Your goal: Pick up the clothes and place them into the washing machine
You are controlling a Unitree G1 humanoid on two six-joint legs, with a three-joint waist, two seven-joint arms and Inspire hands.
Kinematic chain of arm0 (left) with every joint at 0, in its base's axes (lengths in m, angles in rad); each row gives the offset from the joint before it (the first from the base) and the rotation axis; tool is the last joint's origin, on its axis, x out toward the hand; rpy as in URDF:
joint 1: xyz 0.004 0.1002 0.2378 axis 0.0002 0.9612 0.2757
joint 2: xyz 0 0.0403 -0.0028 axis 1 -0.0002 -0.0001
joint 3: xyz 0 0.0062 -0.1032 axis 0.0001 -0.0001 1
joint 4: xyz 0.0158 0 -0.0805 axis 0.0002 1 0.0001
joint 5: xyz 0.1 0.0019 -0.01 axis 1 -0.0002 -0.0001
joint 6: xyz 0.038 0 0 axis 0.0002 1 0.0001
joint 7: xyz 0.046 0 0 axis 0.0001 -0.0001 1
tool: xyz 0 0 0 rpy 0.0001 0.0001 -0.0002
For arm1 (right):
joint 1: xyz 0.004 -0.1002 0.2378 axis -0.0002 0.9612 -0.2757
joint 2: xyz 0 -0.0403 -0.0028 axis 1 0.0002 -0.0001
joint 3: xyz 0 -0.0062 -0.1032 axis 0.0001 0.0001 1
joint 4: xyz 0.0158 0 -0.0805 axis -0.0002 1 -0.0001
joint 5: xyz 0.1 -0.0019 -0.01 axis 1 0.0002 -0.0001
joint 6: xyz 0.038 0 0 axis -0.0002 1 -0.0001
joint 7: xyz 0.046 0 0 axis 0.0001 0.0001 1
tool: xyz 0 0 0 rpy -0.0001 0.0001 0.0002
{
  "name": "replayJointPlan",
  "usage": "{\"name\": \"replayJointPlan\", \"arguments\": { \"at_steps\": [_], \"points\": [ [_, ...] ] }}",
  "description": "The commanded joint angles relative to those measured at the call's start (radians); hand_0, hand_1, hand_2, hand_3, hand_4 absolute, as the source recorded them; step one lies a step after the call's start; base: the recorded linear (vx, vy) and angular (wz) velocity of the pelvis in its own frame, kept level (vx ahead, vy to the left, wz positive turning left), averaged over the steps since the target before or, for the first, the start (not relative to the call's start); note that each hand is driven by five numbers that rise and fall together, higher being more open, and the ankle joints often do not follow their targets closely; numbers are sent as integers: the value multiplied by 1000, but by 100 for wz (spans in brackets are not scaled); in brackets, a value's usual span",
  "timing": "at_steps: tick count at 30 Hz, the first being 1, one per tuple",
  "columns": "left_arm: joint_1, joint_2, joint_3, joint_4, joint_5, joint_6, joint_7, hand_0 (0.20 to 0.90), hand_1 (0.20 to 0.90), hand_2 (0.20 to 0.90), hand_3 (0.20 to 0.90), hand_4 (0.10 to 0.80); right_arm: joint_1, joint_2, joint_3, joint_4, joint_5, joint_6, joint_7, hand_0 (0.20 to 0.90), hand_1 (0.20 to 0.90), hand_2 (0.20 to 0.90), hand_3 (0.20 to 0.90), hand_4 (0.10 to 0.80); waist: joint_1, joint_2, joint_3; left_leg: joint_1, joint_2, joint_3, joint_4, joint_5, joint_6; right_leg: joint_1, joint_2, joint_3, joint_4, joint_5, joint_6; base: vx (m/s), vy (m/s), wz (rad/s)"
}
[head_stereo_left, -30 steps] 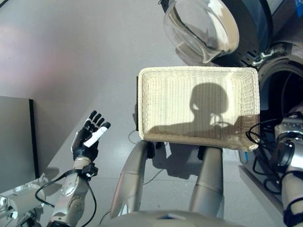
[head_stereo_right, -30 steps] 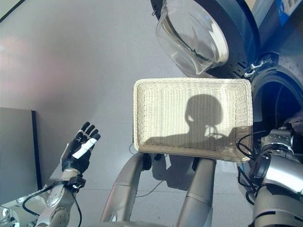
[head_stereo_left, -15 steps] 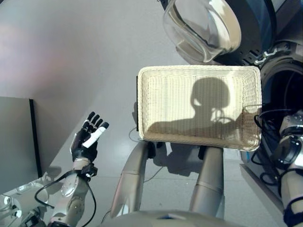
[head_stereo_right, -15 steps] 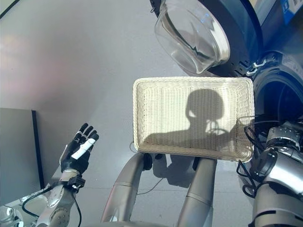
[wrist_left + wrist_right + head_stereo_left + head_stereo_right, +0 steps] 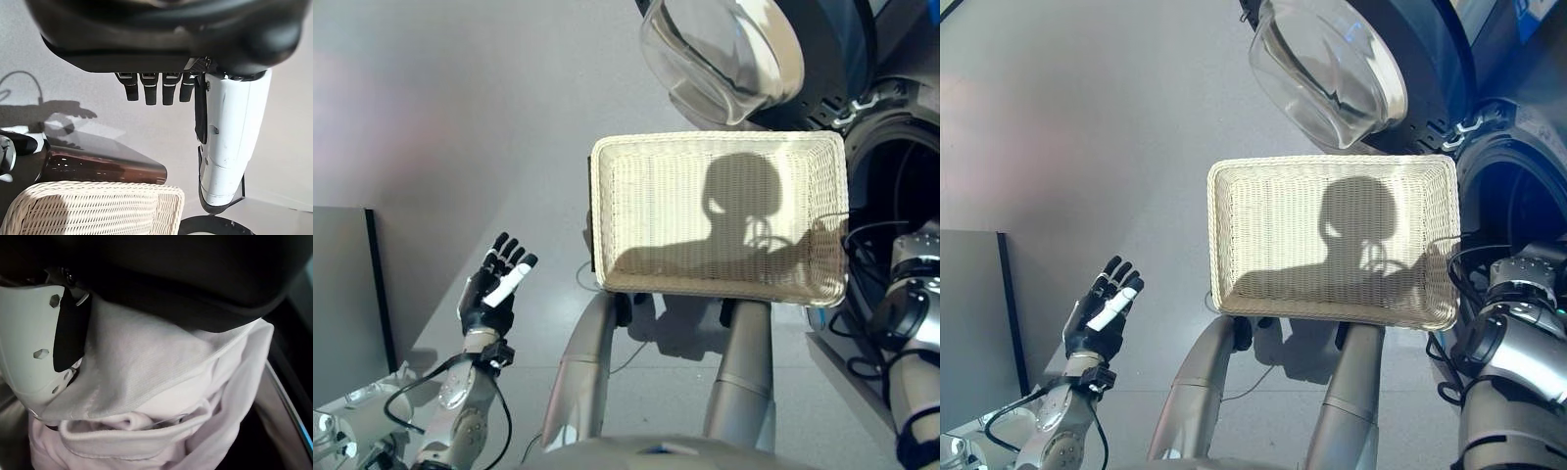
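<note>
The shallow wicker basket (image 5: 605,225) holds no clothes and sits beside the washing machine (image 5: 901,166), whose round glass door (image 5: 724,54) stands open. My right arm reaches from the right edge into the drum opening. In the right wrist view my right hand (image 5: 34,342) presses its white-covered thumb on a pale pinkish-white garment (image 5: 161,382) bunched under the palm, inside the dark drum. My left hand (image 5: 494,289) is open and empty, held out over the floor at the lower left, away from the basket.
The left wrist view shows a corner of the basket (image 5: 98,208) on the dark brown box (image 5: 107,166). A grey panel (image 5: 342,294) stands at the left edge. Bare grey floor (image 5: 460,117) lies left of the basket.
The whole picture has shifted slightly, so the camera has moved. The left hand and the basket have hardly moved, but the right hand has risen a little and turned.
</note>
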Motion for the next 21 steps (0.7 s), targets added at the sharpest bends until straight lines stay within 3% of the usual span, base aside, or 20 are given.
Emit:
{"name": "replayJointPlan", "arguments": {
  "at_steps": [1, 2, 3, 4, 5, 21],
  "points": [
    [56, 72, 86, -66, 3, -113, 6, 900, 900, 900, 900, 800, 52, -68, 86, -116, -82, -86, 21, 200, 200, 200, 200, 300, -8, 47, -33, -6, 9, -29, 25, -44, -35, 13, 54, -34, 44, -37, -40, 0, 0, 0],
    [54, 74, 87, -65, 3, -115, 5, 900, 900, 900, 900, 800, 52, -63, 100, -116, -86, -79, 35, 200, 200, 200, 200, 300, -6, 47, -32, -6, 9, -28, 29, -46, -35, 12, 52, -34, 46, -38, -40, 0, 0, 0],
    [53, 73, 87, -63, 4, -116, 5, 900, 900, 900, 900, 800, 51, -58, 105, -115, -90, -76, 45, 414, 414, 414, 414, 453, -6, 47, -32, -8, 10, -27, 32, -47, -35, 11, 52, -34, 48, -38, -40, 0, 0, 0],
    [53, 73, 87, -63, 5, -116, 6, 900, 900, 900, 900, 800, 51, -58, 105, -115, -90, -76, 46, 521, 521, 521, 521, 529, -7, 47, -31, -8, 10, -27, 32, -47, -35, 11, 52, -34, 48, -38, -40, 0, 0, 0],
    [52, 72, 94, -56, 6, -121, 7, 900, 900, 900, 900, 800, 51, -53, 111, -110, -91, -76, 59, 900, 900, 900, 900, 800, -4, 47, -31, -8, 12, -26, 33, -47, -35, 13, 51, -35, 49, -39, -39, 0, 0, 0],
    [46, 62, 108, -49, 3, -133, -7, 900, 900, 900, 900, 800, 86, -9, 117, -137, -114, -74, 107, 900, 900, 900, 900, 800, -3, 35, -29, 7, 13, -19, 1, -33, -33, 30, 47, -41, 17, -22, -36, 0, 0, 0]
  ]
}}
